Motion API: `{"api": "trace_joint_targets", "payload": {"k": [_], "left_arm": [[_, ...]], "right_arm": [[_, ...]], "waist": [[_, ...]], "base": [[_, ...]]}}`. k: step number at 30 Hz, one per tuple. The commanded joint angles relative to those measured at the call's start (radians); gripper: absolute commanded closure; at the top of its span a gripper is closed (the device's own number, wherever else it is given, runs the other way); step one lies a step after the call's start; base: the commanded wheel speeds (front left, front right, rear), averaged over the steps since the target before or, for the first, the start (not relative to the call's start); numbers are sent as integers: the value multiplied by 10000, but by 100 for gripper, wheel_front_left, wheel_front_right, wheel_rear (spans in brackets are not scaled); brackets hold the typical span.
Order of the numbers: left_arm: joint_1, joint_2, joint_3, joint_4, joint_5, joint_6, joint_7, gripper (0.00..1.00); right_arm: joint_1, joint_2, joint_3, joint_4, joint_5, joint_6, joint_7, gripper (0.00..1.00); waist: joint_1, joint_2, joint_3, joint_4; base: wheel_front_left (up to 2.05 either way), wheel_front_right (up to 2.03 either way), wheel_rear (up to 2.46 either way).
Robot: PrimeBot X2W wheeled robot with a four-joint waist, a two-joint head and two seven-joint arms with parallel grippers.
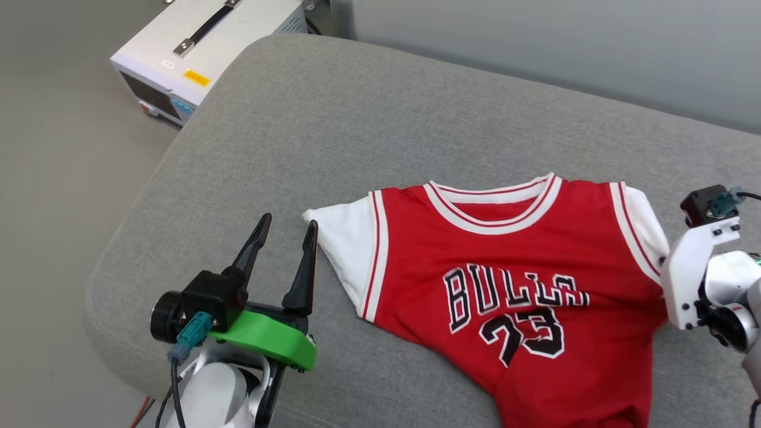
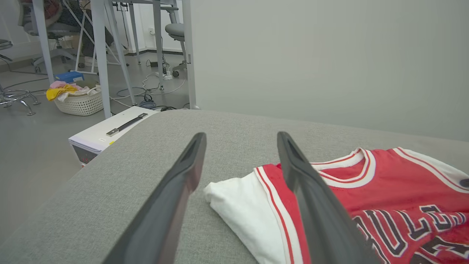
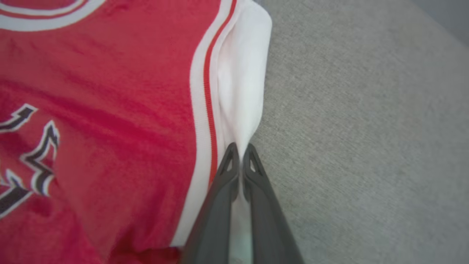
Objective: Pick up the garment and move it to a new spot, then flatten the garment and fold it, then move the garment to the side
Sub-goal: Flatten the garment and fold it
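So the garment [image 1: 511, 261] is lying print-up on the gray cushion [image 1: 333, 119], sitting center-right in the head view. The left tool [image 1: 288, 221] is hanging wide open at lower left, just beside one white sleeve's tip and gripping nothing. The right tool [image 3: 240, 150] is pinching the other white sleeve at the right edge.

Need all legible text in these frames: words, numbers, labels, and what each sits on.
"BULLS": black chest print on the red jersey, last letters creased.
"23": black number under it, same jersey.
Yellow label and small white sticker on the white box: too small to read.
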Motion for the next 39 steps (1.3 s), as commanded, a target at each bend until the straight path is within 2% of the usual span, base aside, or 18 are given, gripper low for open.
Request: {"api": "trace_joint_targets", "payload": {"k": [1, 5, 10, 16, 17, 18, 23, 29, 34, 39], "left_arm": [[178, -31, 47, 12, 118, -66, -56, 0], [245, -81, 112, -1, 167, -110, -56, 0], [245, -118, 133, 19, 232, -170, -57, 0], [107, -161, 132, 116, 276, -235, -57, 0], [84, -162, 129, 151, 281, -244, -57, 0], [63, -166, 134, 181, 283, -253, -57, 0], [56, -147, 179, 328, 288, -284, -57, 0], [190, -129, 264, 448, 227, -312, -57, 0], [355, -196, 364, 465, 14, -340, -57, 0], [499, -276, 444, 549, -253, -365, -57, 0]], "right_arm": [[206, -302, -6, -157, -117, -9, -103, 100], [466, -1087, -147, -581, -347, -9, -137, 100], [725, -1844, -839, -667, -928, -9, -192, 100], [931, -1711, -1439, -40, -1656, -9, -706, 100], [943, -1600, -1501, 61, -1719, -9, -822, 75], [949, -1468, -1583, 178, -1798, -9, -958, 0], [892, -947, -1706, 368, -2097, -9, -1674, 0], [1046, -505, -1556, -98, -1999, -9, -2961, 0], [1606, 49, -1959, -1007, -1644, -9, -4252, 0], [2549, 1032, -2675, -2222, -1261, -9, -5629, 0]], "waist": [[0, 0, -465, -638], [0, 0, -484, -1085], [0, 0, -288, -1494], [0, 0, -83, -1731], [0, 0, -84, -1760], [0, 0, -87, -1799], [0, 0, -263, -2044], [0, 0, -710, -2431], [0, 0, -1070, -2794], [0, 0, -1142, -3206]], "base": [[0, 0, 0], [0, 0, 0], [0, 0, 0], [0, 0, 0], [0, 0, 0], [0, 0, 0], [0, 0, 0], [0, 0, 0], [0, 0, 0], [0, 0, 0]]}}
